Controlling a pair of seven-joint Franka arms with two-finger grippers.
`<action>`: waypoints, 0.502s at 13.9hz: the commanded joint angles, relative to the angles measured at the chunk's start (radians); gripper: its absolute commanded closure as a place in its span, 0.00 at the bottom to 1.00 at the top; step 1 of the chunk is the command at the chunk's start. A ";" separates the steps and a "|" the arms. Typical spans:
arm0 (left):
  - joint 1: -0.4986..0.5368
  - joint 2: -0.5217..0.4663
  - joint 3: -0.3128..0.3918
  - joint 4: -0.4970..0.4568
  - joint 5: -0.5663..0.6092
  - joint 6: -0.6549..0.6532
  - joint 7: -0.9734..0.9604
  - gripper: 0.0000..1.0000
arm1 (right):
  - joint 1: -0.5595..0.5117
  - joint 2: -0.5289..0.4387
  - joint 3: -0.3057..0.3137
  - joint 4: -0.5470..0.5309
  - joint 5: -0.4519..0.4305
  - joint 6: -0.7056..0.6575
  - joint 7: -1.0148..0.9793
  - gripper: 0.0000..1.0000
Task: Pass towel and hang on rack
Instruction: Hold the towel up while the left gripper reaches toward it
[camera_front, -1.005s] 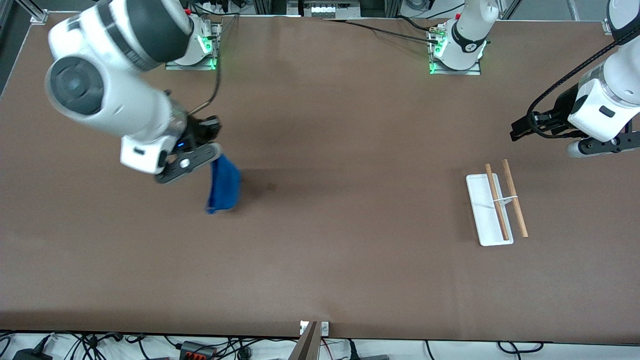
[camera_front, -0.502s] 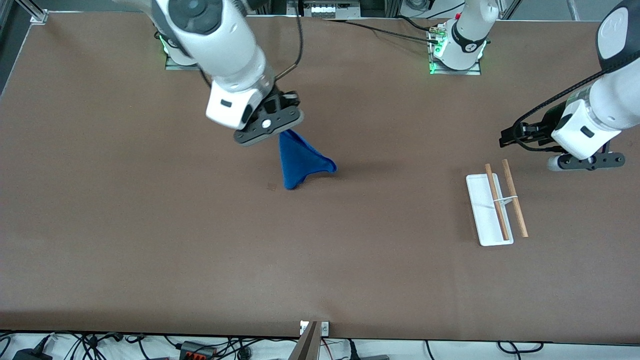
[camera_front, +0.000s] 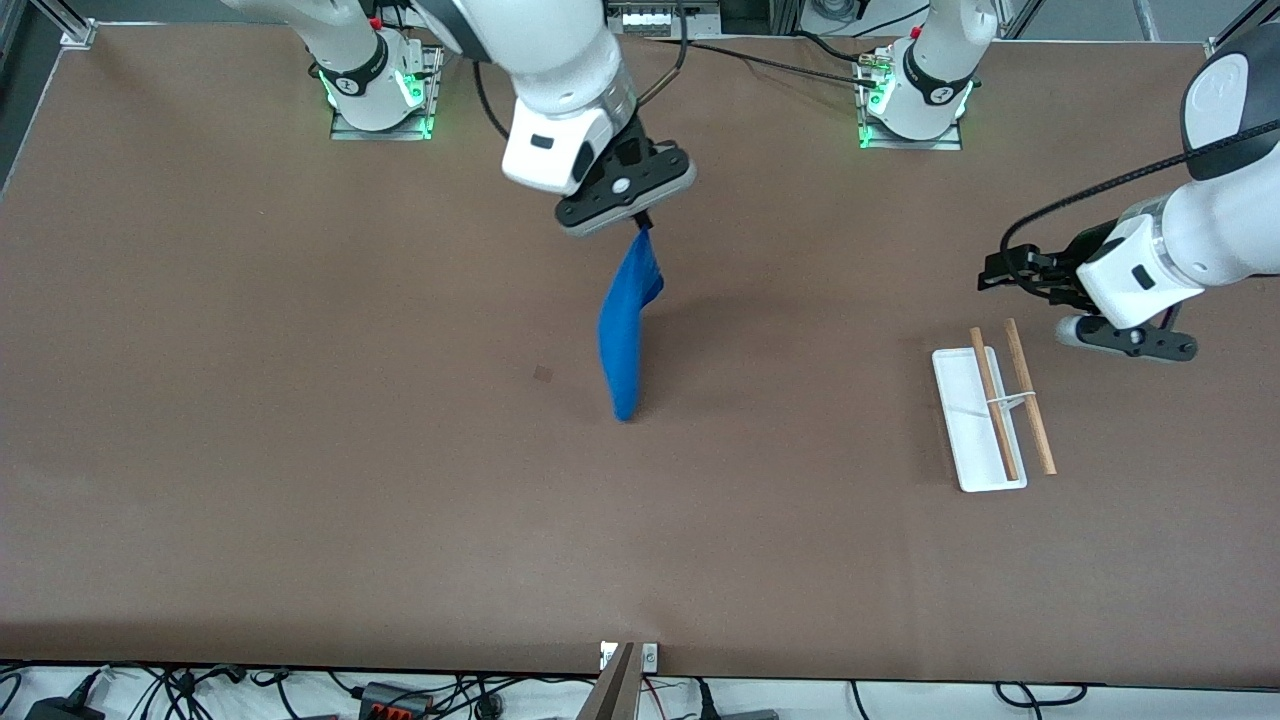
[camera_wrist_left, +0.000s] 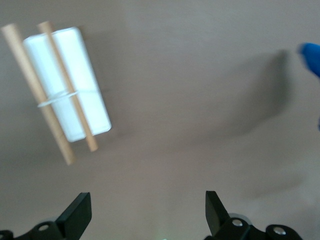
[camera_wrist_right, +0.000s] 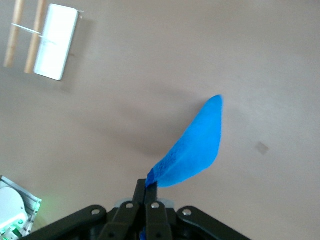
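We see the right end effector pinching the towel over mid-desk; the left end effector gapes, empty, above the rack, whose white tray has two wooden sticks at it.

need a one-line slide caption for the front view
Right tool carries the blue towel above mid-table; left tool waits open beside the rack.

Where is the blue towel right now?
The towel hangs in the air from the shut right gripper over the middle of the table, well short of the rack at the left arm's end.
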 joint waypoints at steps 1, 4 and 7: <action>0.010 0.049 -0.002 -0.005 -0.085 0.071 0.263 0.00 | 0.044 0.010 -0.009 0.024 0.001 0.038 0.022 1.00; 0.010 0.049 -0.005 -0.085 -0.132 0.234 0.510 0.00 | 0.059 0.010 -0.008 0.024 0.001 0.058 0.024 1.00; -0.022 0.069 -0.020 -0.152 -0.204 0.348 0.765 0.00 | 0.079 0.010 -0.009 0.024 0.001 0.060 0.065 1.00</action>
